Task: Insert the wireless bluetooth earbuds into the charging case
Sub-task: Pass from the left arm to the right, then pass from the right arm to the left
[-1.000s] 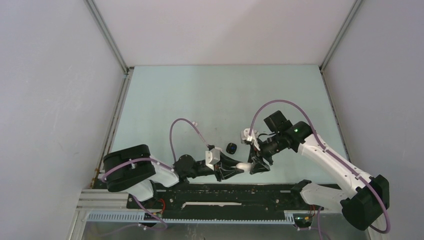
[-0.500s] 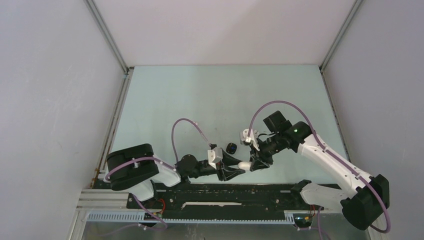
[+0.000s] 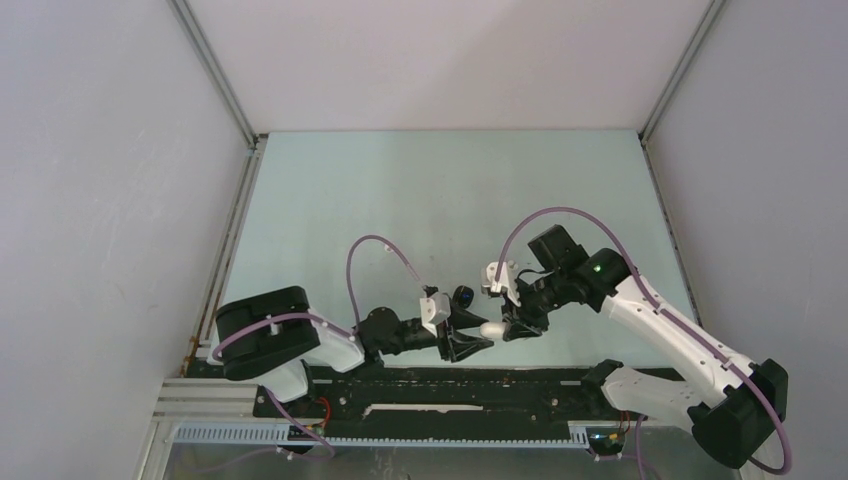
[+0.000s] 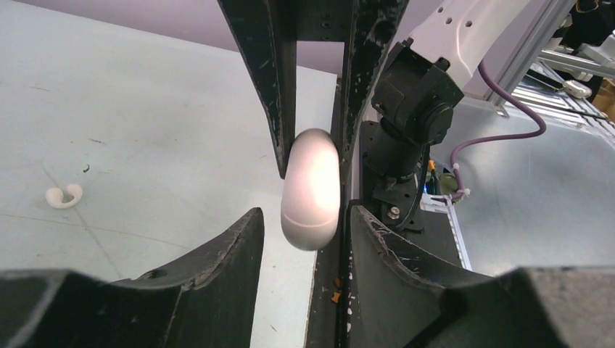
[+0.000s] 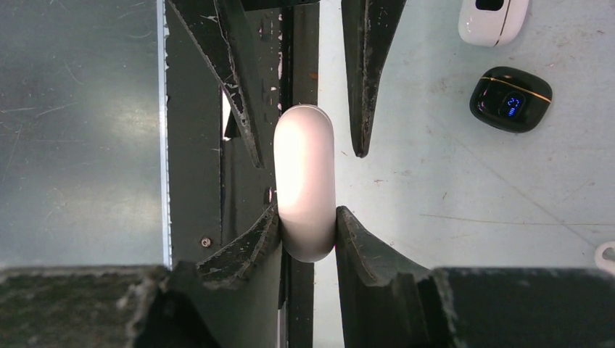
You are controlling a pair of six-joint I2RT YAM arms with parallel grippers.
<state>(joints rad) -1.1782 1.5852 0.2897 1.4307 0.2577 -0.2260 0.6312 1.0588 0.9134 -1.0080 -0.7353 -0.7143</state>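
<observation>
The two arms met nose to nose right at the near edge of the table (image 3: 420, 200). The white charging case (image 5: 304, 167) hung in the air between them, lid shut, about over the line where the dark strip (image 5: 190, 181) runs along the table's near side.

The right gripper (image 5: 306, 214) was the one actually doing the holding. Both its fingers were pressed against the sides of the case at one end, a proper pinch. The left gripper (image 4: 307, 217) came in from the other end with its jaws spread around the case. On its own wrist cam neither finger looked like it was touching the shell and each had a gap, so no squeeze there.

Just beyond the grippers a black case (image 5: 510, 98) sat on the table with a little blue light glowing on it. Near that, a second white case (image 5: 493, 18) poked in at the top edge of the right wrist cam, half cut off.

The only earbud I could make out was a small white earbud (image 4: 64, 196). It was lying loose on the table further out, well apart from the left gripper and from the held case.
</observation>
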